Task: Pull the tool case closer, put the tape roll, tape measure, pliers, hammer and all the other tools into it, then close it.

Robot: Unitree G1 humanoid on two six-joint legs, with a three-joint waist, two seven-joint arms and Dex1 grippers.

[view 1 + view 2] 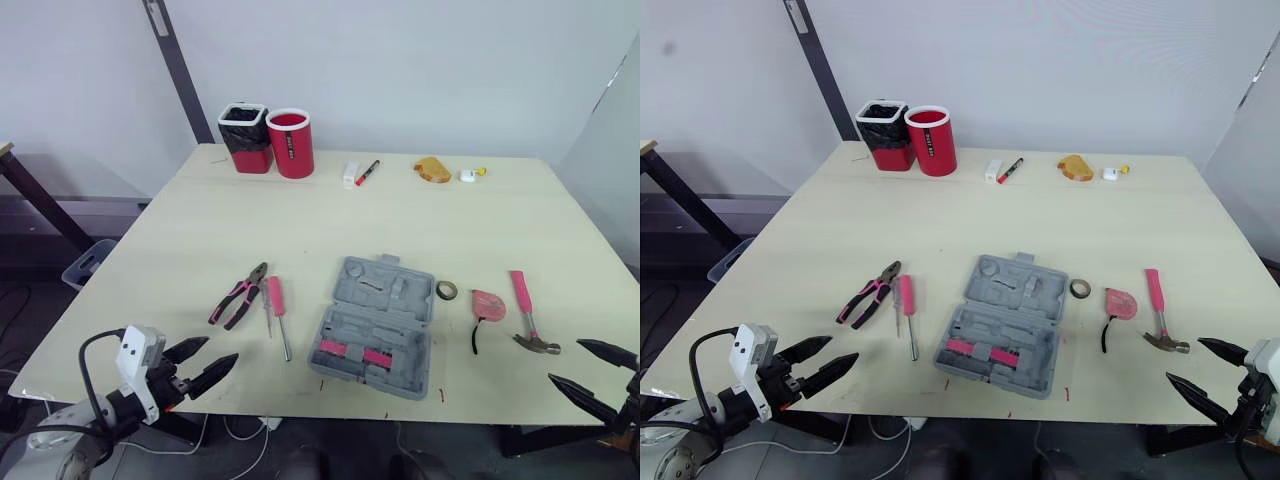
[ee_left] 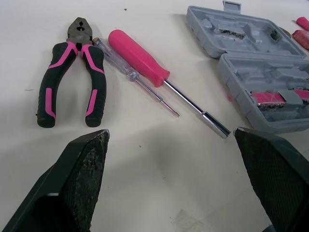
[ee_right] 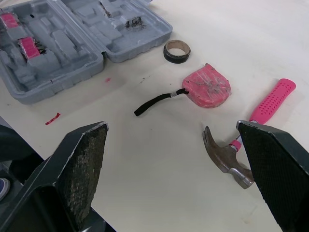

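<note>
L gripper (image 1: pixel 220 350) hangs at near-left edge of table (image 1: pixel 300 220), fingers spread wide, empty. Just ahead of it lie pliers (image 1: pixel 238 296) and pink screwdriver (image 1: pixel 276 300). To their right is tool case (image 1: pixel 378 325), open and flat, near front edge, approx. centred betw. the arms. Tape roll (image 1: pixel 447 290) sits just beside case's right side, then tape measure (image 1: pixel 488 305), then hammer (image 1: pixel 525 310). R gripper (image 1: pixel 566 361) is off near-right edge, also wide, holding nothing.

Progress: case looks w/in reach, so pull-in prob. done or barely needed. No loose tool packed yet; near half holds just pink-banded bits. Left to do: every tool in, then shut lid.

L wrist view makes plain a 2nd, thin clear-handled screwdriver (image 2: pixel 130 75) right alongside the pink one. R wrist view shows tape measure's black strap (image 3: pixel 153 102). Head views add red cup (image 1: pixel 290 142) and red bin with black liner (image 1: pixel 245 137) at far edge.
</note>
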